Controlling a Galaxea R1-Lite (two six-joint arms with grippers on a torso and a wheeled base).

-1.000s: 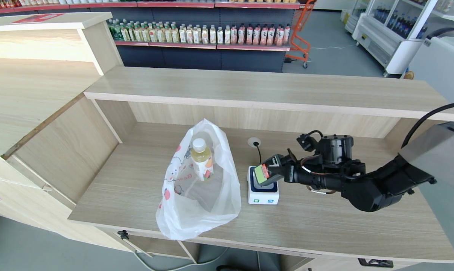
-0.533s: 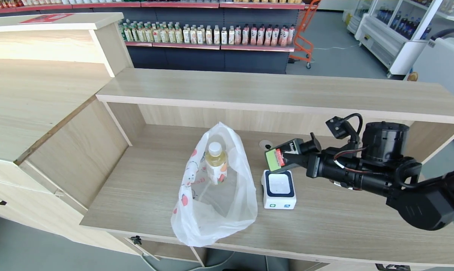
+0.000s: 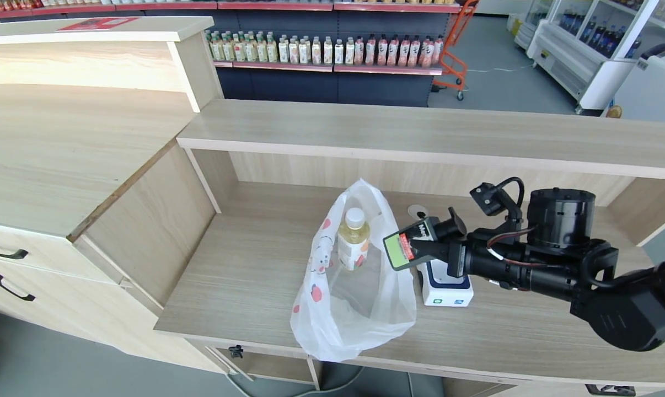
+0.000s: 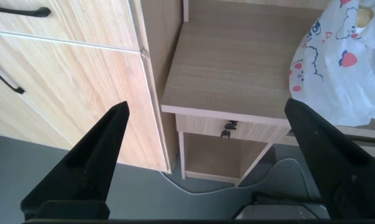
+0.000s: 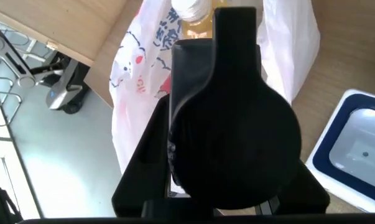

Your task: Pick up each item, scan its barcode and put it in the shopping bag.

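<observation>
carton held at the bag's mouth
the right claw pinches a carton by its end, above the bench, at 3 o'clock of the shopping bag and 10 o'clock of the scanner. a bottle stands in the bag. the carton looks light and stiff, so an end grip should suit; the bag is limp film. the left claw hangs spread.

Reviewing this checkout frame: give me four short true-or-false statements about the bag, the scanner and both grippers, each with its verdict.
1. A bottle stands upright inside the shopping bag. True.
2. The right gripper holds a small box. True.
3. The small box lies flat on the scanner. False: it is held in the air, between the bag and the scanner.
4. The left gripper is clamped on a bottle. False: it is open and empty.
</observation>
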